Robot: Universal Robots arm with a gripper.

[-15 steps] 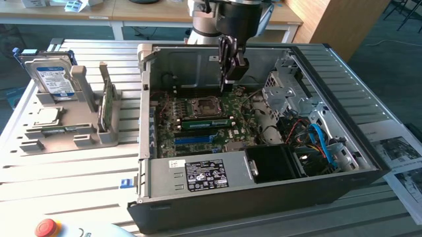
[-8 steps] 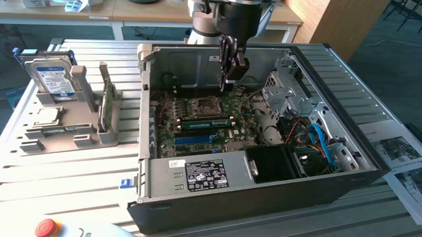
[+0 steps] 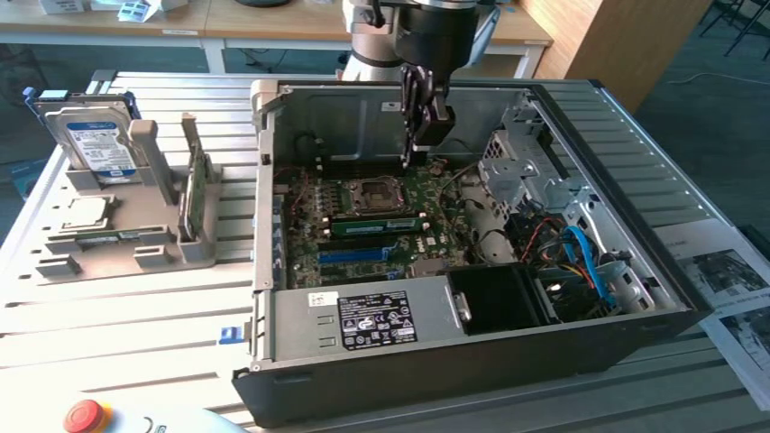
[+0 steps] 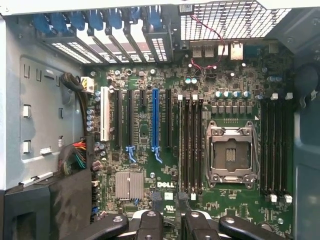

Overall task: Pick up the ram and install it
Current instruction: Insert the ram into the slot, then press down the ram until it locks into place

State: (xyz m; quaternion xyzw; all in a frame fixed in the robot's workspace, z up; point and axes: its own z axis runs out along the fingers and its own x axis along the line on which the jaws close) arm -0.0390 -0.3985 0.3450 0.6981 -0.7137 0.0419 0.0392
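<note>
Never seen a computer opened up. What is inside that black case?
Inside the case: a green motherboard with an empty processor socket, black and blue slots, and cables. A black box covers whatever lies under it.

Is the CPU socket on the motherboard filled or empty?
Empty: the CPU socket shows bare contacts inside its metal frame, with no chip or cooler on it.

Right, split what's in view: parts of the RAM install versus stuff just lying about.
Job: ram in the grey holder; motherboard memory slots; computer case; open hand above them.
Lying about: hard drive; expansion card; processor chip; red stop button; printed sheets.
</note>
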